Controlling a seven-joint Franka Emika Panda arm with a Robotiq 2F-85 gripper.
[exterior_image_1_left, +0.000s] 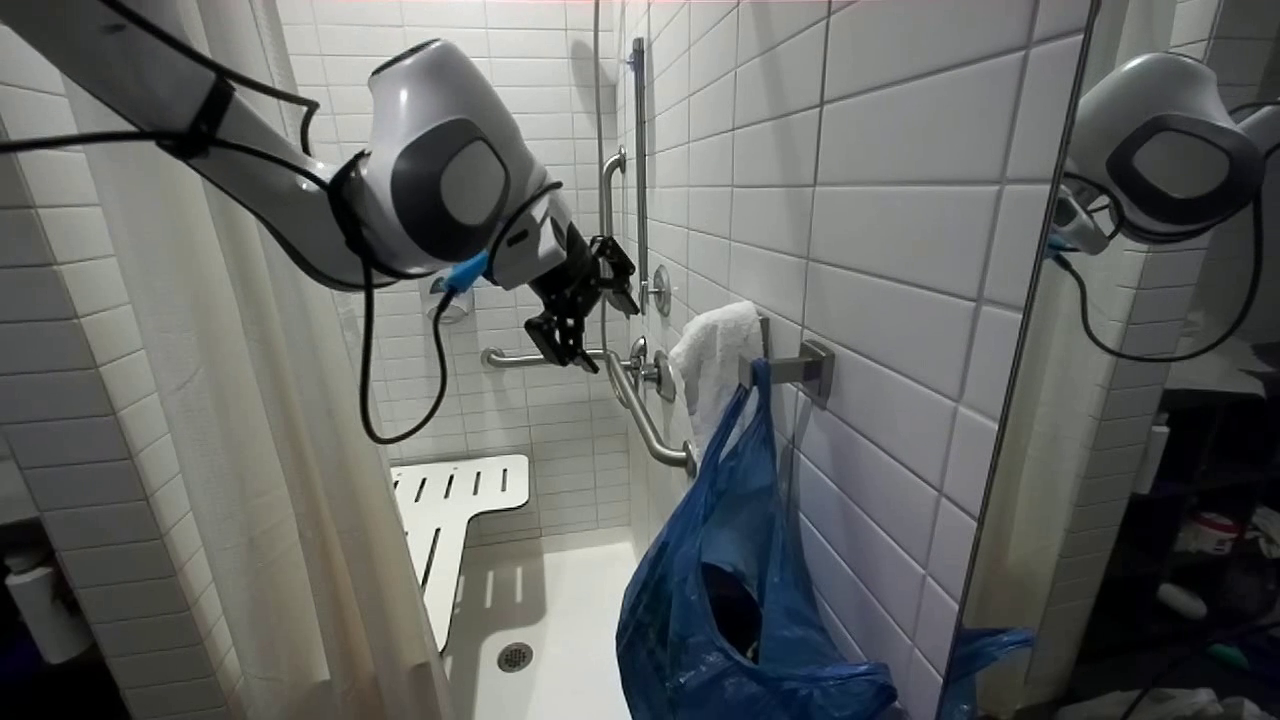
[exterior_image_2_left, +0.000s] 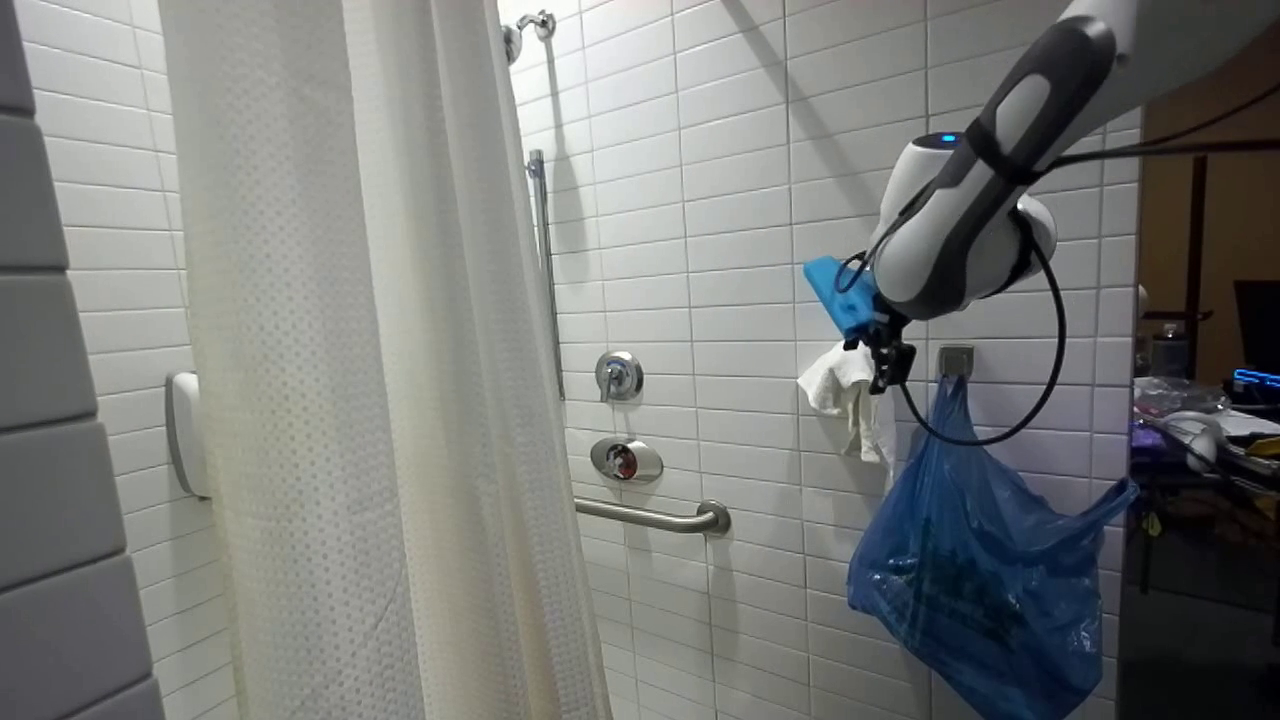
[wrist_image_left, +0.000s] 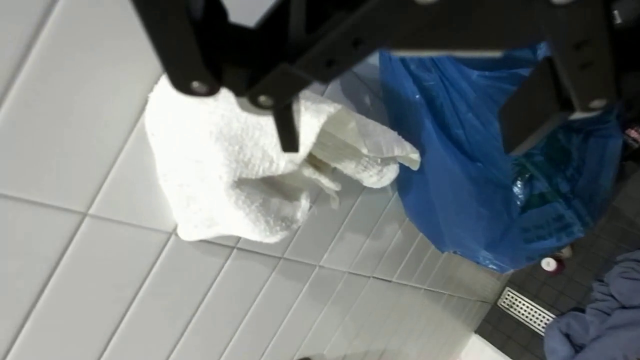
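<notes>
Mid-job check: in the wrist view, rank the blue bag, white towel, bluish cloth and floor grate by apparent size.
Blue bag and white towel: too close to rank, gripper covers parts
Bluish cloth, cut off
Floor grate

White arm (exterior_image_1_left: 425, 95), dark grey rings (exterior_image_1_left: 414, 190) around paler ovals (exterior_image_1_left: 473, 182); angular black hand (exterior_image_1_left: 608, 337) with round screws (wrist_image_left: 199, 88); beside the hand, a blue block (exterior_image_2_left: 838, 294); above the hand, a blue light (exterior_image_2_left: 948, 138) and black bands (exterior_image_1_left: 205, 118); near the hand, a looping black cable (exterior_image_1_left: 366, 345).

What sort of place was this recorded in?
Most likely a bathroom shower area: a long cream dotted shower curtain, a flat white slotted shower seat and a round grey metal floor drain show it.
</notes>
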